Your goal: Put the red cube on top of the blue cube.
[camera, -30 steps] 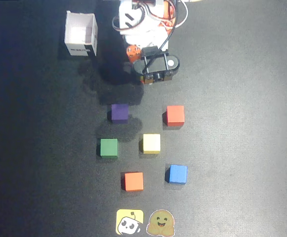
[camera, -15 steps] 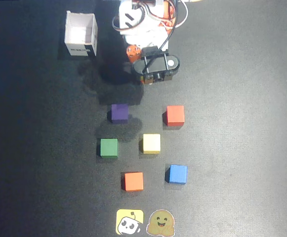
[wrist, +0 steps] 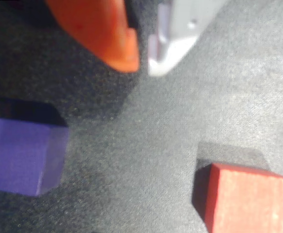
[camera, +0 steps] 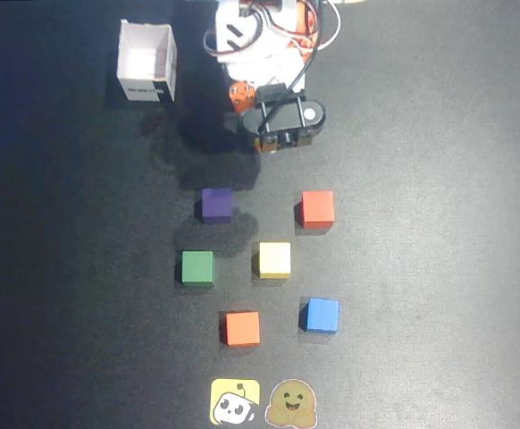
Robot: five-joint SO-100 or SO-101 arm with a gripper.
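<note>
Now, by label:

Claw state: claw (wrist: 142,60) empty, tips nearly together with only a slim gap in the wrist view; orange finger beside white finger, nothing between.

Claw place: near the far edge of the counter (camera: 439,268) in the overhead view, close under the arm's base, off the surface as far as can be judged.

Red cube bearing: red cube (camera: 317,208) lies nearward of the claw and slightly right in the overhead view; low right in the wrist view (wrist: 248,199), well off the line between the tips.

Red cube look: plain, small, red with a faint orange cast, flat on the counter, sides about square to the counter edges, no long axis.

Blue cube: blue cube (camera: 322,315) farther toward the near edge, roughly in line below the red one, well apart from it.

Neighbours: purple cube (camera: 216,204) left of the red one, yellow cube (camera: 274,259) nearward of both; orange cube (camera: 242,328) left of the blue.

Likely need: wider opening, then a shift right and down over the red cube.
</note>
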